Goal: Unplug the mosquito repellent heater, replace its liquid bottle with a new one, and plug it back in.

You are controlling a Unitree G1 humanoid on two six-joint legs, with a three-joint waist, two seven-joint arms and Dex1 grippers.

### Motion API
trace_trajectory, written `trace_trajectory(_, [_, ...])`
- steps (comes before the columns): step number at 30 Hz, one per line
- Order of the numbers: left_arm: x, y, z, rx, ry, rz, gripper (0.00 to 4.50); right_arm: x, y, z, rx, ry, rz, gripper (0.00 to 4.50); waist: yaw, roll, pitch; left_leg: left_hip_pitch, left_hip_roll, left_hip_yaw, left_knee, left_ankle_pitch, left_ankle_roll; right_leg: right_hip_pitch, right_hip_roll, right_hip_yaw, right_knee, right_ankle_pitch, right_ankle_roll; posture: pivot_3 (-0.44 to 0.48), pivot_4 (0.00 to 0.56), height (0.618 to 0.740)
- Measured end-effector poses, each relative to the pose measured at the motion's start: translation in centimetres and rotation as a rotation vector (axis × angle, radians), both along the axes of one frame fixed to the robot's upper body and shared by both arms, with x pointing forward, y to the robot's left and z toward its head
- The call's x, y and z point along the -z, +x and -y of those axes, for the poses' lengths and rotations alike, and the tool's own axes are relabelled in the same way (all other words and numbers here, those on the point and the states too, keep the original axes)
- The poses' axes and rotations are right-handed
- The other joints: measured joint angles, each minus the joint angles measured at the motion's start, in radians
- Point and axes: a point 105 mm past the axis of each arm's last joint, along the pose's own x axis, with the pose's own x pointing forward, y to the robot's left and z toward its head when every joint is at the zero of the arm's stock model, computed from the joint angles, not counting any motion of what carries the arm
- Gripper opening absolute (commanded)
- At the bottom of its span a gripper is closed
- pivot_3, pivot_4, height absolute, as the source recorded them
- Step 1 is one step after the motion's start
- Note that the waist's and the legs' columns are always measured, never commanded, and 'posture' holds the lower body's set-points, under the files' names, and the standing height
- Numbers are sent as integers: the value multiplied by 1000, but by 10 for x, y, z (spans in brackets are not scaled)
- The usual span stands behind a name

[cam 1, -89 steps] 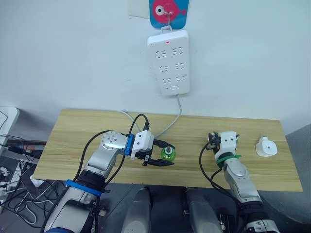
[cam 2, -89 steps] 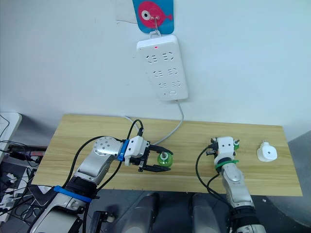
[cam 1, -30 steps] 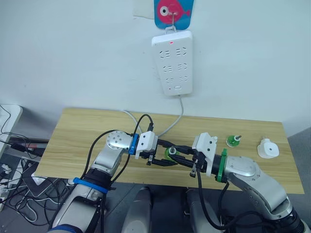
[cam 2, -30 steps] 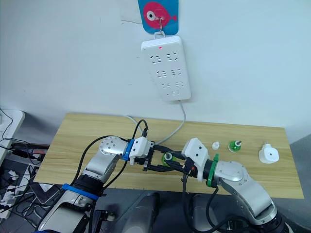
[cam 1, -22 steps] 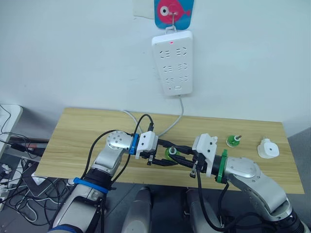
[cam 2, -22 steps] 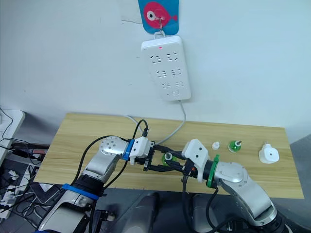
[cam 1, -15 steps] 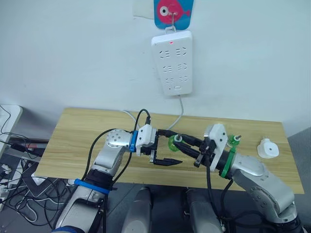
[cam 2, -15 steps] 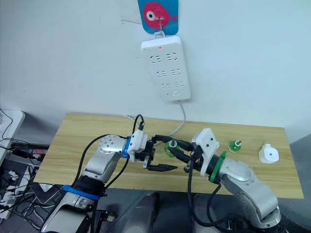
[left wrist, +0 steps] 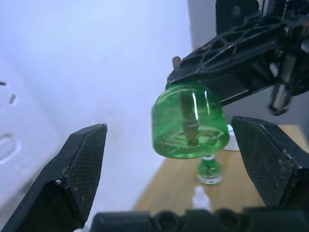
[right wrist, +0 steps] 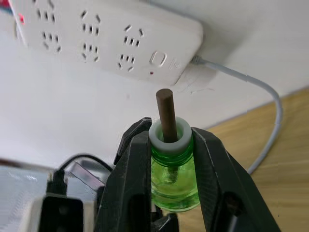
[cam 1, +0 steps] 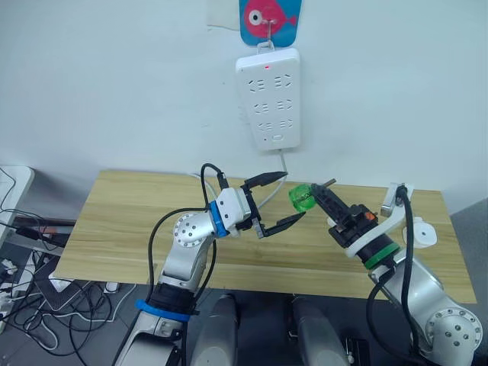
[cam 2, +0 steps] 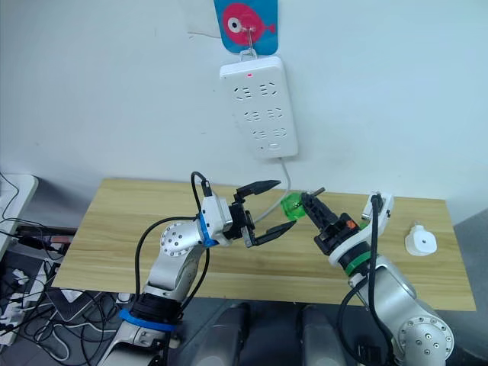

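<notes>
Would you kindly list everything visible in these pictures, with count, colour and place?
Power strip: one, white, hung on the wall above the table, red light lit, its cable running down to the tabletop.
Fish-shaped hook: one, pink on blue, on the wall above the power strip.
Table: one, light wood, against the wall.
Mosquito repellent heater: one, white, on the table's right end.
Liquid bottle: one, green with a brown wick, held in the air above the table.
Second green bottle: one, standing on the table.
Small white cap: one, on the table beside it.
Cables: several, on the floor at left.
Left gripper: fingers open, beside the held bottle.
Right gripper: fingers shut on the held bottle.
</notes>
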Motion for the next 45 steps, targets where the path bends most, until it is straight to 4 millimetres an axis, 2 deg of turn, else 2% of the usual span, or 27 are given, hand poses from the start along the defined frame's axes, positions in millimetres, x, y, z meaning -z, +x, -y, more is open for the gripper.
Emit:
trace_trajectory(5, [1, -2, 6, -25, -1, 33, 4500, -4, 1, -3, -18, 59, -45, 812, -8, 0, 0, 0, -1, 0, 0, 0, 0, 0, 1, 0, 0, 0, 0, 187, 289, 740])
trace_trajectory(14, [-3, -4, 9, -28, -15, 64, 4500, -3, -1, -9, -47, 55, -74, 812, -11, 0, 0, 0, -1, 0, 0, 0, 0, 0, 1, 0, 0, 0, 0, 188, 286, 740])
trace_trajectory(17, [-5, -4, 9, -20, -14, 80, 3893, -4, -2, -9, -45, 57, -73, 812, -11, 0, 0, 0, -1, 0, 0, 0, 0, 0, 1, 0, 0, 0, 0, 186, 282, 740])
trace_trajectory(22, [-2, -7, 12, -3, -3, 74, 2283, -4, -2, -9, -45, 59, -74, 812, -11, 0, 0, 0, -1, 0, 0, 0, 0, 0, 1, 0, 0, 0, 0, 182, 275, 740])
trace_trajectory(28, [-1, -8, 12, -1, 1, 70, 2261, -2, -3, -9, -43, 62, -82, 812, -11, 0, 0, 0, -1, 0, 0, 0, 0, 0, 1, 0, 0, 0, 0, 184, 271, 740])
trace_trajectory(34, [0, -5, 12, -6, 5, 51, 2261, 5, -9, -8, -71, -29, -82, 2976, -11, 0, 0, -1, -1, 0, 0, 0, 0, 0, 1, 0, 0, 0, 0, 166, 284, 740])
trace_trajectory(38, [3, 2, 10, -12, 16, 33, 2261, 29, -26, 3, -133, -228, -145, 4381, -10, 0, 0, -1, -1, 0, 0, 0, 0, 0, 0, 0, -1, 0, 0, 157, 298, 740])
trace_trajectory(39, [4, 2, 9, -7, 16, 27, 2261, 37, -32, 9, -146, -282, -177, 4449, -10, 0, 0, -1, -1, 0, 0, 0, 0, 0, 0, 0, -1, 0, 0, 154, 306, 740])
trace_trajectory(42, [9, 5, 8, 5, 28, 4, 2261, 63, -48, 46, -145, -512, -311, 4449, -10, -1, 0, -1, -1, 0, 1, 0, 0, 2, 0, 0, -2, 0, 1, 148, 311, 740])
trace_trajectory(45, [12, 5, 10, 16, 31, -8, 2261, 64, -48, 72, -150, -623, -337, 4449, -13, -1, 0, 0, 0, 3, 1, 0, 1, 1, 0, 1, -1, -2, 3, 140, 322, 740])
